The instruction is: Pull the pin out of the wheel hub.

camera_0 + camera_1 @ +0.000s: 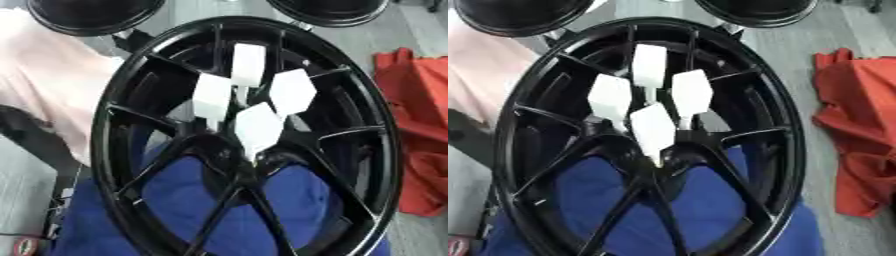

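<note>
Wheel hub (249,135): black spoked rim filling the middle of both views, lying flat on the blue cloth with the open face toward the camera.
Pins (258,127): four white tapered pieces clustered at the centre where the spokes meet, wide ends up and out, narrow ends pointing down into the hub.
Under the hub: blue cloth (188,195) seen through the lower spokes.
Right side: red cloth (859,135) crumpled on the grey floor.
Robot hands: neither shows, so their fingers cannot be judged.
</note>
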`<state>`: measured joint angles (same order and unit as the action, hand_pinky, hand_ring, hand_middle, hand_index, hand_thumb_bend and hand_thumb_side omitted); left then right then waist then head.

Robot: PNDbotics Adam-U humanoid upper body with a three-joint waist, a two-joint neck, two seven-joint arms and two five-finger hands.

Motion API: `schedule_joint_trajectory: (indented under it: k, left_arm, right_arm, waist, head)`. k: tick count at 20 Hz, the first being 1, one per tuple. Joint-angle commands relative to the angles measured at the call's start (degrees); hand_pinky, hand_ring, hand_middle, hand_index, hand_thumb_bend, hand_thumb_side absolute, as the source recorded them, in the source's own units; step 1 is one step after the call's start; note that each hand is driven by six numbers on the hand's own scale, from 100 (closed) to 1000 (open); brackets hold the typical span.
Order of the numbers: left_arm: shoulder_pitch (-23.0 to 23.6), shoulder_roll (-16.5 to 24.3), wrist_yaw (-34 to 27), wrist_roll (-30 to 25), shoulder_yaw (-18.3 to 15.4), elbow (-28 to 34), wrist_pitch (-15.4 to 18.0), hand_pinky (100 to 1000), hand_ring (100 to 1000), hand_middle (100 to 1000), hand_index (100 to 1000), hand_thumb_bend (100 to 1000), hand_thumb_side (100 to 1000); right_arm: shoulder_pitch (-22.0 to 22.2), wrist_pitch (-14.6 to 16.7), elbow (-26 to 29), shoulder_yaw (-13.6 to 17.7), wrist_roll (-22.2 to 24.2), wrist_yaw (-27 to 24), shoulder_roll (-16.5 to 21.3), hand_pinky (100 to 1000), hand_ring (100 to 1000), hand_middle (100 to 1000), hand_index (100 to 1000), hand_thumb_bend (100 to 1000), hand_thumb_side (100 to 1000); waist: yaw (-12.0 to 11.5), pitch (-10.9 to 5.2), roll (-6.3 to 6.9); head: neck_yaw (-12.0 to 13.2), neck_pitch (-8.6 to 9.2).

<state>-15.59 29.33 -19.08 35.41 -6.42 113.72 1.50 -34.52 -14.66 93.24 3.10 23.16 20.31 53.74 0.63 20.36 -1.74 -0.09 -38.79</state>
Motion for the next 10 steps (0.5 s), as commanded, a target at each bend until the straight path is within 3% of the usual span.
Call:
schedule_joint_trajectory:
  k: [1, 2, 3, 6, 10]
  left_arm:
    - [-0.08, 2.01, 0.16, -0.15, -0.49, 0.87, -0.28, 704, 720, 656, 784, 157, 773]
    - [-0.03, 2.15, 0.18, -0.24, -0.4, 0.87, -0.33, 704, 719, 656, 784, 156, 772]
    - [0.03, 2.26, 0.21, -0.3, -0.34, 0.87, -0.38, 704, 719, 655, 784, 156, 771]
    - [0.28, 2.55, 0.27, -0.44, -0.08, 0.87, -0.48, 704, 719, 655, 783, 156, 772]
    - [0.38, 2.78, 0.19, -0.64, 0.26, 0.87, -0.7, 704, 719, 654, 783, 154, 771]
  right_arm:
    - [-2.61, 1.28, 1.52, -0.95, 10.59, 4.67, 5.45, 901, 787, 768, 819, 100, 533]
    - [-3.75, 1.6, 1.62, -1.5, 13.05, 5.61, 6.18, 906, 793, 769, 824, 100, 609]
    - [-5.04, 1.88, 1.64, -2.03, 15.24, 6.46, 6.7, 907, 795, 770, 826, 100, 539]
    - [-9.82, 2.95, 1.84, -3.81, 20.14, 8.1, 6.99, 913, 801, 772, 832, 100, 535]
    - [-17.61, 4.95, 1.57, -7.31, 24.6, 9.52, 4.27, 917, 807, 775, 837, 100, 500]
  waist:
    - [0.09, -1.66, -0.15]
    - [0.1, -1.78, -0.28]
    - [0.12, -1.89, -0.4]
    - [0.18, -2.15, -0.81]
    - [0.24, -2.41, -1.16]
  head:
    - [0.16, -0.6]
    - [0.13, -0.82]
    - [0.09, -1.01]
    - [-0.31, -1.59]
    - [-0.98, -1.99]
